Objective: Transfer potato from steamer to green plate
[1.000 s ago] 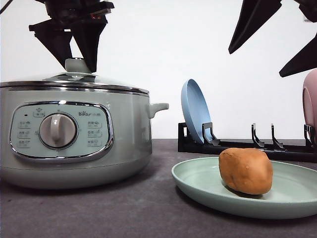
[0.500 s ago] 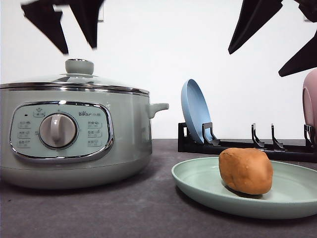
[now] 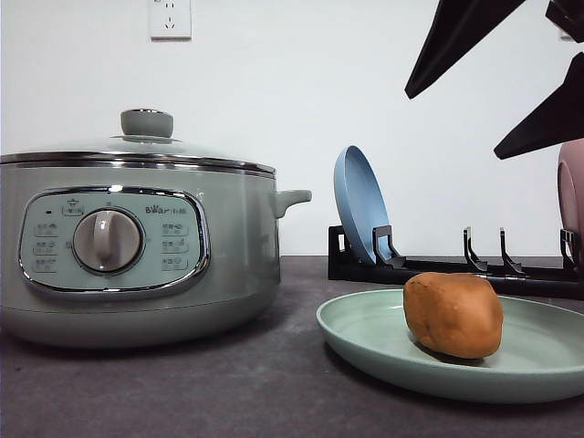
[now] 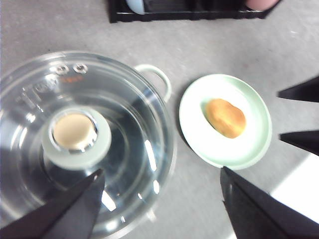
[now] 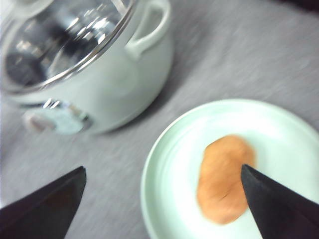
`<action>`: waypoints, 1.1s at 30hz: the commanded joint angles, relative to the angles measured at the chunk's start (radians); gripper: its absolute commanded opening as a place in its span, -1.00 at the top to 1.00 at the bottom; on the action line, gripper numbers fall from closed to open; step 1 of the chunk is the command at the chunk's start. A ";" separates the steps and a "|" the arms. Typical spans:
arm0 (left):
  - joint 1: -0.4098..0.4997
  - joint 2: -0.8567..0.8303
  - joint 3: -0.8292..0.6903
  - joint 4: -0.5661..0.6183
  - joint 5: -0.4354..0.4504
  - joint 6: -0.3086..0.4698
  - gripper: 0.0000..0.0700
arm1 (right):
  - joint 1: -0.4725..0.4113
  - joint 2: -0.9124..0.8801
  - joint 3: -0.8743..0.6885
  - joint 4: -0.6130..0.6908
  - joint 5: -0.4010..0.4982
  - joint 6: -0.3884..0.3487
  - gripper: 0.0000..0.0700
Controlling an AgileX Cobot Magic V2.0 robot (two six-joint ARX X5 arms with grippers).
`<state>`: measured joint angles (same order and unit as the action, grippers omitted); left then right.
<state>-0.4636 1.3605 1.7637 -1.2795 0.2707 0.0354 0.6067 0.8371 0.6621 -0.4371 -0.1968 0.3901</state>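
Note:
The orange-brown potato (image 3: 453, 314) lies on the pale green plate (image 3: 365, 339) at the right of the table. At the left stands the sage-green steamer (image 3: 228, 246) with its glass lid and knob (image 3: 146, 122) on. My right gripper (image 3: 453, 126) hangs open high above the plate, nothing between its fingers. In the right wrist view, that gripper (image 5: 162, 168) frames the potato (image 5: 222, 179) and plate (image 5: 169, 174) from above. Open and empty, my left gripper (image 4: 161, 172) is well above the steamer lid (image 4: 124, 114), with the potato (image 4: 226, 117) off to the side.
A black dish rack (image 3: 438, 266) stands behind the plate, holding an upright blue plate (image 3: 359, 203) and a pink plate (image 3: 572, 196) at the right edge. A wall socket (image 3: 170, 16) is above the steamer. Dark grey tabletop lies between steamer and plate.
My left gripper has risen from just above the lid knob and left the front view. The right gripper has shifted slightly. Potato, plate and steamer have not moved.

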 commanded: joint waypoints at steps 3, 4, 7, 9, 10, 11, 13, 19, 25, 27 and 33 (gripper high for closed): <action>-0.019 -0.011 0.027 -0.031 0.027 -0.002 -0.34 | 0.005 0.004 0.008 -0.015 -0.049 -0.008 -0.80; -0.023 -0.015 0.027 -0.042 0.029 -0.002 -0.34 | 0.005 0.004 0.008 -0.022 -0.062 -0.008 -0.80; -0.033 -0.022 0.027 -0.072 0.030 -0.001 -0.34 | 0.005 0.004 0.008 -0.041 -0.090 -0.008 -0.80; -0.040 -0.023 0.027 -0.088 0.030 -0.001 -0.34 | 0.005 0.004 0.008 -0.056 -0.095 -0.008 -0.80; -0.042 -0.023 0.027 -0.092 0.030 -0.001 -0.34 | 0.005 0.004 0.008 -0.064 -0.095 -0.009 -0.80; -0.044 -0.023 0.027 -0.094 0.030 -0.001 -0.34 | 0.005 0.004 0.008 -0.072 -0.094 -0.009 -0.80; -0.044 -0.023 0.027 -0.093 0.030 -0.001 -0.34 | 0.005 0.004 0.008 -0.083 -0.094 -0.009 -0.79; -0.044 -0.023 0.027 -0.092 0.030 -0.001 0.55 | 0.005 0.004 0.008 -0.096 -0.094 -0.010 0.19; -0.044 -0.023 0.027 -0.089 0.030 -0.001 1.00 | 0.005 0.004 0.008 -0.094 -0.091 -0.033 1.00; -0.044 -0.023 0.027 -0.089 0.030 -0.002 1.00 | 0.005 0.004 0.008 -0.091 -0.091 -0.032 1.00; -0.044 -0.023 0.027 -0.089 0.030 -0.001 1.00 | 0.005 0.004 0.008 -0.081 -0.091 -0.032 1.00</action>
<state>-0.5007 1.3319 1.7645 -1.3773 0.2951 0.0353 0.6067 0.8371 0.6621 -0.5332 -0.2878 0.3698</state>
